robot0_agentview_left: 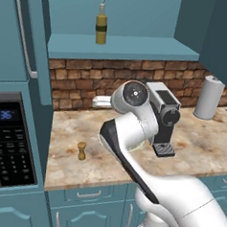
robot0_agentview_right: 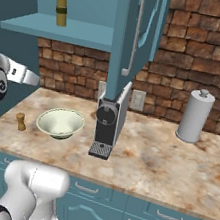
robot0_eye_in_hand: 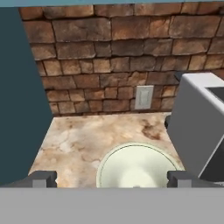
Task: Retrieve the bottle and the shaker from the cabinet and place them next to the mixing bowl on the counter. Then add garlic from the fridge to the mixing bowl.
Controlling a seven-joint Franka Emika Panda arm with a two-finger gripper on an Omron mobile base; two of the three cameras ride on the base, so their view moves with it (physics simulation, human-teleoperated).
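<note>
The olive-yellow bottle [robot0_agentview_left: 101, 23] [robot0_agentview_right: 61, 6] stands upright on the shelf of the open teal cabinet [robot0_agentview_left: 124, 49] [robot0_agentview_right: 59, 30]. The small brown shaker [robot0_agentview_left: 81, 150] [robot0_agentview_right: 21, 121] stands on the marbled counter [robot0_agentview_left: 199, 150] [robot0_agentview_right: 164, 161], just left of the pale mixing bowl [robot0_agentview_right: 60, 122] [robot0_eye_in_hand: 138, 168]. My gripper [robot0_eye_in_hand: 112, 179] hovers above the bowl's near side, facing the brick wall. Its fingertips [robot0_eye_in_hand: 43, 178] are spread wide and it is open, with nothing held. In the left base view my own arm hides the bowl.
A grey coffee machine [robot0_agentview_left: 165, 124] [robot0_agentview_right: 107, 127] [robot0_eye_in_hand: 197, 122] stands right of the bowl. A paper towel roll [robot0_agentview_left: 208, 97] [robot0_agentview_right: 194, 116] is at the far right. The open cabinet door [robot0_agentview_right: 134, 35] hangs above the machine. A microwave [robot0_agentview_left: 8, 141] sits at the left.
</note>
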